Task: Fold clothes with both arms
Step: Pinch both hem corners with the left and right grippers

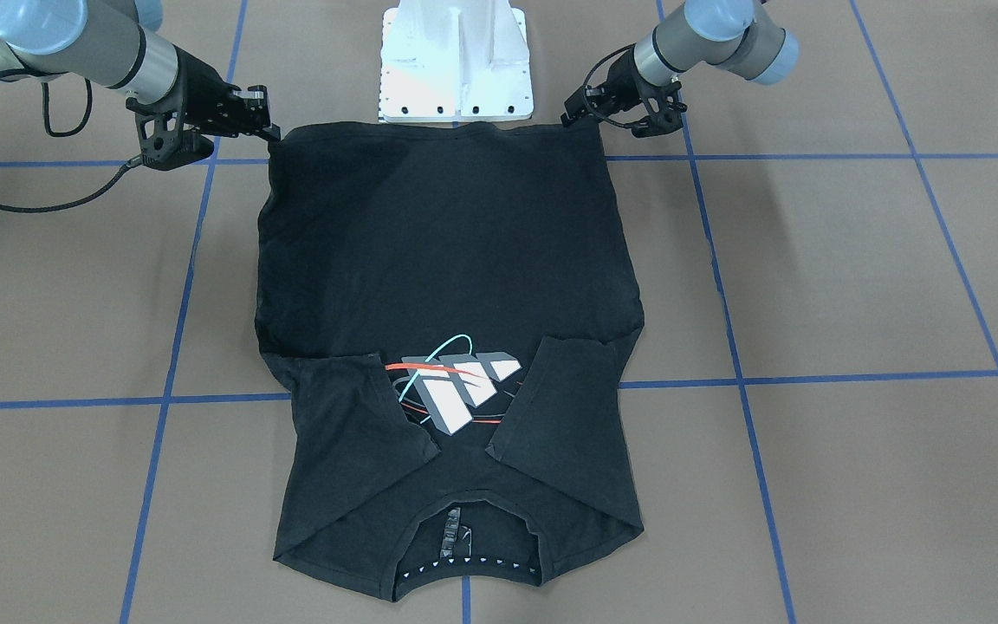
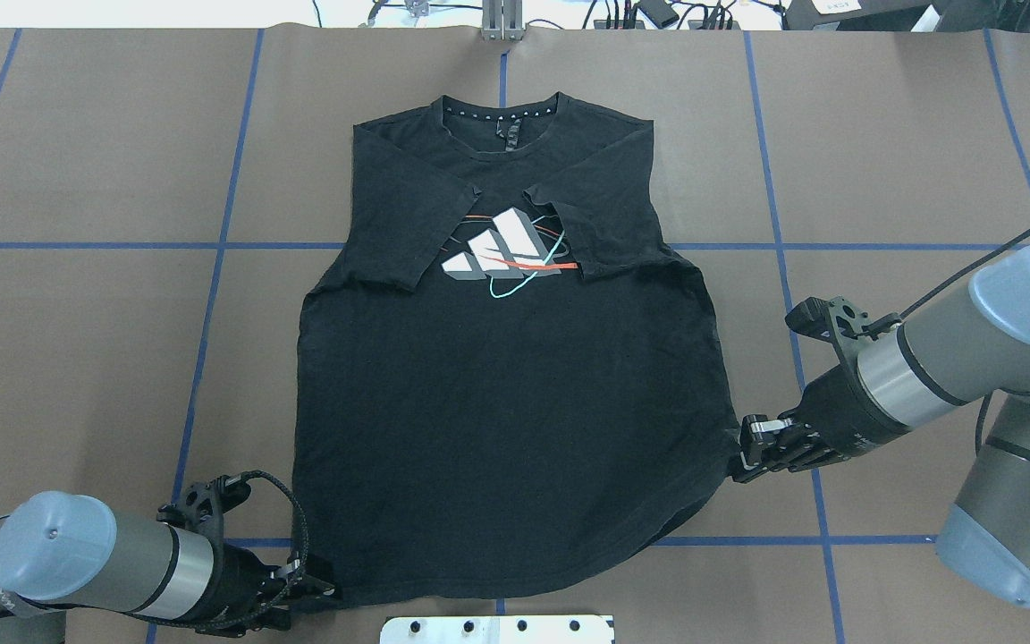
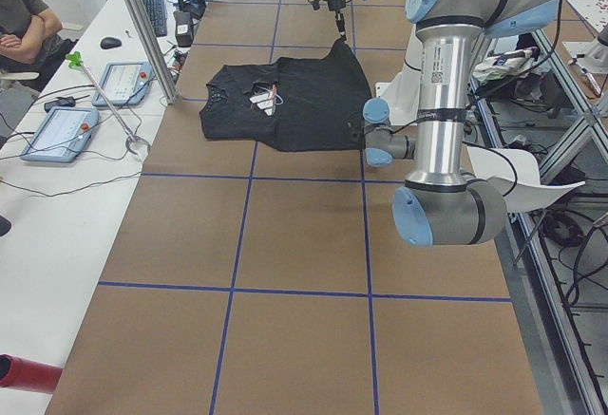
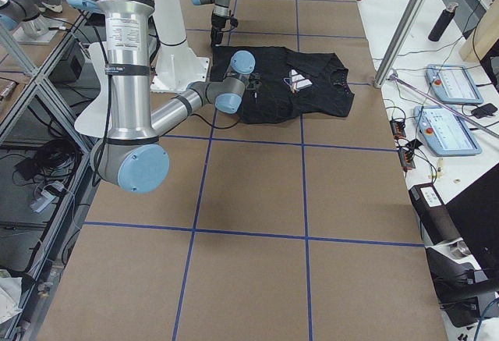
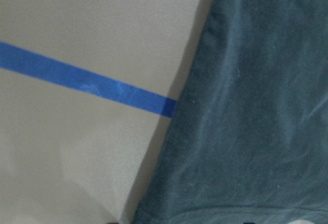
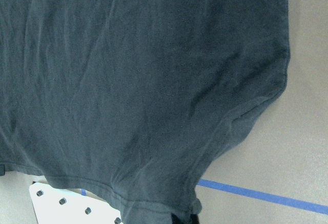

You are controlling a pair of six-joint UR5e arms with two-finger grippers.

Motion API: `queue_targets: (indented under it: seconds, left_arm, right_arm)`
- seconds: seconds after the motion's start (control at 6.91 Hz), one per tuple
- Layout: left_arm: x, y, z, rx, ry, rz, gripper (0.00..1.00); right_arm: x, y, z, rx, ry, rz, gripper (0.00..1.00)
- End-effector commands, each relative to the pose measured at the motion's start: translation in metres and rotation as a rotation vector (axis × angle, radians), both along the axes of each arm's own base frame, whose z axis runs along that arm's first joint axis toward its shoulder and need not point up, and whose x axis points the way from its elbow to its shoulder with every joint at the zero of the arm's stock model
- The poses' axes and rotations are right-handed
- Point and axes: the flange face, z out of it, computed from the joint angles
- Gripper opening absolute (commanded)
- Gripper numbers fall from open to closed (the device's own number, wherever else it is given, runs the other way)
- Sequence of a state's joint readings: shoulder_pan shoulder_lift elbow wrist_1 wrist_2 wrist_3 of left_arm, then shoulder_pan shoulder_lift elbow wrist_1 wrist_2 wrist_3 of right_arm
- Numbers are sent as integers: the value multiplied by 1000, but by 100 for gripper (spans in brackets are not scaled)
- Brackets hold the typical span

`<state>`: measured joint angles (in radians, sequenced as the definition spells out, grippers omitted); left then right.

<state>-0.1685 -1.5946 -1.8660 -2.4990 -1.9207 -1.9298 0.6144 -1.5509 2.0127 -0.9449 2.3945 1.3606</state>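
The black T-shirt [image 2: 497,394] lies flat on the brown table, print up, collar at the far side. Both short sleeves are folded in over the chest, partly covering the white-grey block print [image 2: 502,250]. My left gripper [image 2: 323,588] is at the hem's near left corner and is still open; in the front-facing view this left gripper [image 1: 581,114] is on the right. My right gripper [image 2: 738,465] pinches the hem's right corner, which is drawn out to a point; from the front, the right gripper [image 1: 272,132] is on the left. The wrist views show black cloth [image 5: 256,106] [image 6: 128,80] close up.
The white pedestal base [image 1: 456,61] stands just behind the hem between the arms. Blue tape lines [image 2: 211,295] grid the table. Along the far bench are tablets [image 3: 57,130] and a metal post [image 3: 142,35]. A seated person [image 3: 19,26] is at that bench.
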Motion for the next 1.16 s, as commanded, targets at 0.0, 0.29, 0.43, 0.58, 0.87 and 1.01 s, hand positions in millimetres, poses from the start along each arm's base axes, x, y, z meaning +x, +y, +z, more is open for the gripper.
queue_targets:
  seconds: [0.0,0.29,0.43,0.58,0.87,1.01]
  left_arm:
    - [1,0,1,0,-2,0,41]
    - [1,0,1,0,-2,0,19]
    - [-1,-1,-2,1,4,-2,11]
    - [-3,0,-7,2,14,-1,0]
    - [-5,-2,-11,4,22,-3,0]
    - [-6,-4,-11,4,22,-6,0]
  right_arm:
    - [0,0,0,0,0,1,0]
    - [0,0,0,0,0,1,0]
    - [1,-1,0,0,0,2,0]
    - [2,-2,0,1,0,5,0]
    - [3,-4,2,-1,3,9,0]
    - [3,-3,1,0,2,9,0]
